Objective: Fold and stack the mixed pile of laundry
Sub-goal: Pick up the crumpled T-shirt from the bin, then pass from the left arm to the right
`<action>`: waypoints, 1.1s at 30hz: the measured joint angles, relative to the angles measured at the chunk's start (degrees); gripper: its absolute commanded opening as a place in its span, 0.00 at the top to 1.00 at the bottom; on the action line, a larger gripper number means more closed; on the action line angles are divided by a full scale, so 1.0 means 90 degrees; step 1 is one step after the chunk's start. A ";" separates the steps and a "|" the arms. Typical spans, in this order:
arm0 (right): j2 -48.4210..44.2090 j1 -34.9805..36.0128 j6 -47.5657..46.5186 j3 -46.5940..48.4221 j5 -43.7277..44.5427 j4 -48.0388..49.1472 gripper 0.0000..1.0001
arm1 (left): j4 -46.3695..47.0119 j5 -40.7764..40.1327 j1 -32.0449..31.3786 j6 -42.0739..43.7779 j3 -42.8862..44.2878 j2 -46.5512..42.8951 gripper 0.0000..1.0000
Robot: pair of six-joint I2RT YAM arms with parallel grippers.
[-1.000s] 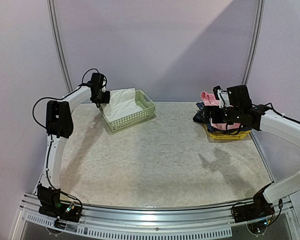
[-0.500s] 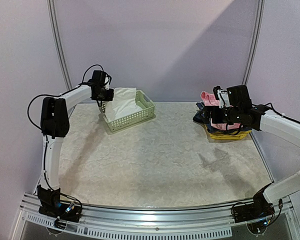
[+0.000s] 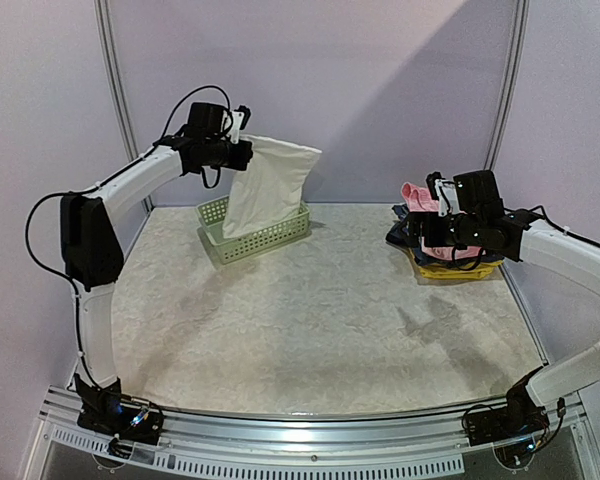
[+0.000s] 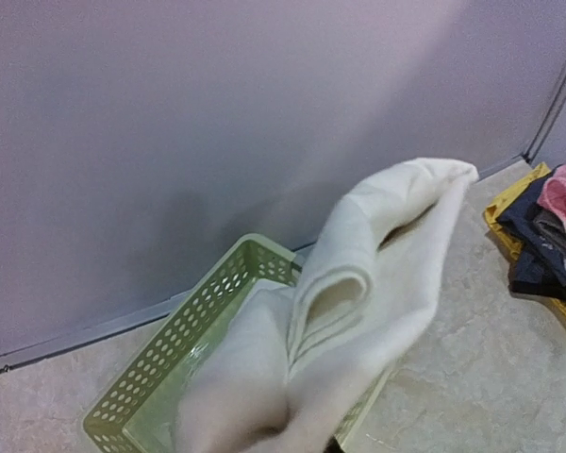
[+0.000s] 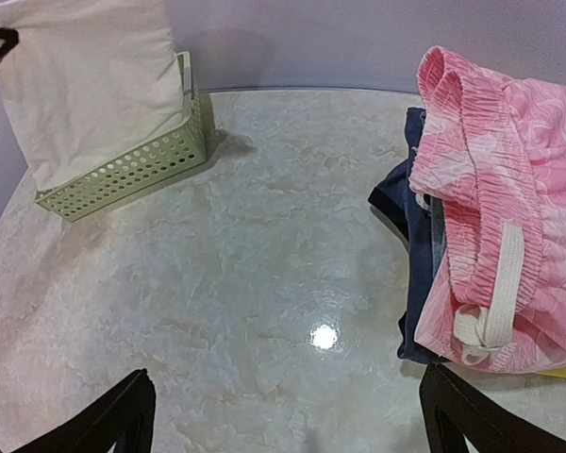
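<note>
A white piece (image 3: 268,190) of the laundry hangs folded from my left gripper (image 3: 242,145), which is shut on its top corner, high above the green basket (image 3: 265,240). In the left wrist view the white piece (image 4: 358,311) fills the foreground and hides my fingers. The pink piece (image 5: 509,217) with white drawstring ties lies on top of the stack at the right. My right gripper (image 5: 288,415) stands open over bare table just left of that stack, holding nothing.
Under the pink piece (image 3: 416,196) lie folded dark blue (image 5: 420,236) and yellow (image 3: 455,270) clothes. The lattice basket (image 4: 160,363) stands at the back left by the wall. The back wall is close behind both.
My left gripper closed on the white piece in the basket, then lifted it up and to the right, its lower end still in the basket. The right arm has not moved.
</note>
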 measured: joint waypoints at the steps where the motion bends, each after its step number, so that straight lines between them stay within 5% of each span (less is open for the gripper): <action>1: 0.0000 0.0000 0.0000 0.0000 0.0022 -0.0002 0.01 | 0.0002 0.0046 -0.0061 0.0010 -0.0015 -0.0109 1.00; 21: -0.0906 0.0002 -0.0049 -0.0338 0.0372 0.0321 0.01 | -0.0095 0.1841 -0.1188 -0.0287 -0.1178 -0.2686 1.00; 33: -0.1773 0.0005 -0.0049 -0.0777 0.0211 0.0709 0.01 | 0.0226 0.2582 -0.1195 -0.1455 -0.3653 -0.2778 1.00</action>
